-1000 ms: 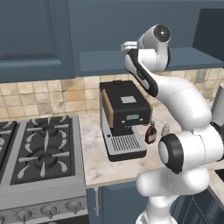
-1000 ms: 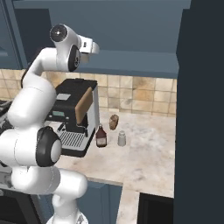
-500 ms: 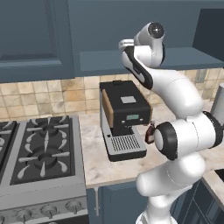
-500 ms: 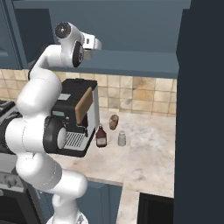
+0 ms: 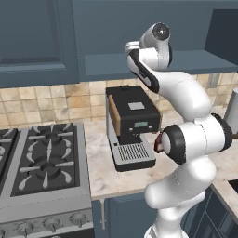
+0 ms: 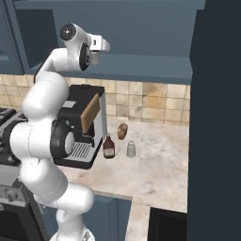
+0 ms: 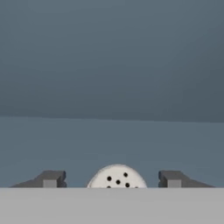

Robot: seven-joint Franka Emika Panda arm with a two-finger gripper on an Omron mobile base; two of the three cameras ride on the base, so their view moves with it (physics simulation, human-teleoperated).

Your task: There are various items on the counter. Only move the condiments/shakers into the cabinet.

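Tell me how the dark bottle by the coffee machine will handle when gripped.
The dark bottle looks small, so it is probably light. It stands upright with a narrow neck, so a push up high might tip it. Its rounded body looks rigid but could slip between the fingers.

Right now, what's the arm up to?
The gripper is up inside the cabinet, with a shaker between its open fingers, standing apart from both of them. It looks set down or about to be. On the counter, beside the coffee machine, a dark bottle and a second shaker still wait, with a brownish item behind them.
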